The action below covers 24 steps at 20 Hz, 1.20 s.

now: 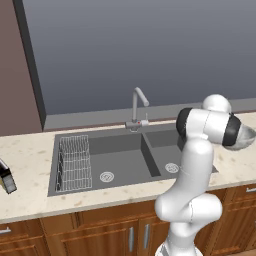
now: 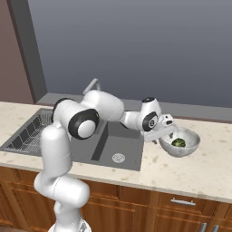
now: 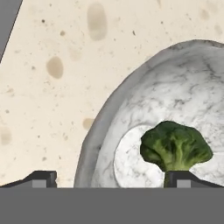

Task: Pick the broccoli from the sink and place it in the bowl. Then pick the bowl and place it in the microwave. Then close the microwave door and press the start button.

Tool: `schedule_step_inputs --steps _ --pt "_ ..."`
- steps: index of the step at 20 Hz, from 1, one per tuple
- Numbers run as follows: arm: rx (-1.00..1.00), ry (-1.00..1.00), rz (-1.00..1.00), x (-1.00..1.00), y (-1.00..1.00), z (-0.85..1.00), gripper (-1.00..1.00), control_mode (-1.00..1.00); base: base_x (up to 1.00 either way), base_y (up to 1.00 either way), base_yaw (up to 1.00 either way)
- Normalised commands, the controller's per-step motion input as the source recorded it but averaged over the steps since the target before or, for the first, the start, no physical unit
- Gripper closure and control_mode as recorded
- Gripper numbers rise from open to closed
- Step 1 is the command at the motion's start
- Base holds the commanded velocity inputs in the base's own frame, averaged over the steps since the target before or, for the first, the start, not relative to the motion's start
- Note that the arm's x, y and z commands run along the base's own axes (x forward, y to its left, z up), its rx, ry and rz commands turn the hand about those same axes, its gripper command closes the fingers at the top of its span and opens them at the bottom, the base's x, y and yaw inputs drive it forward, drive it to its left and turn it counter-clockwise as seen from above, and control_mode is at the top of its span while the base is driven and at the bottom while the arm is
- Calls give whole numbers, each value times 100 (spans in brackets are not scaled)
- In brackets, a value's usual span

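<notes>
While its two dark fingertips [image 3: 43, 178] stand wide apart and grip nothing, the white arm's end effector [image 2: 168, 134] hangs over the near-left rim of the round, deep, speckled grey-white stone-look bowl [image 2: 190, 146], one tip outside the rim above bare stone, the other inside the bowl just beside the broccoli. The small dark green broccoli floret [image 3: 176, 146] with its paler stem sits loose on the bowl's pale flat bottom, free of both fingertips.

The bowl stands on the beige speckled stone desk [image 2: 199, 170], just right of the dark grey rectangular double-basin sink [image 2: 120, 147]. Open desk lies around the bowl toward the front edge, the right and the back ledge; on its left a narrow strip of stone separates it from the sink's right rim.

The arm reaches low and rightward across the sink's right basin, its forearm nearly level and its wrist bent down toward the bowl, the elbow raised above the basin divider. A chrome faucet [image 1: 137, 107] rises behind the sink, and a wire rack [image 1: 74, 162] fills the left part of the left basin. Wooden cabinet fronts [image 2: 181, 208] run below the desk edge.
</notes>
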Motion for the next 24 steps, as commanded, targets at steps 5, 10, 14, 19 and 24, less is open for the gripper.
schedule_step_inputs --steps 5,10,14,19,24 --pt "0 0 10 0 -39 -12 100 -100 0 0 0" --pt "0 0 6 0 -35 -14 100 -100 0 0 0" --pt "0 1 1 0 -10 -11 100 -100 0 0 0" --pt "0 -4 0 -6 -2 12 100 -100 0 0 0" --pt "0 -10 7 -24 0 94 100 -100 0 0 0"
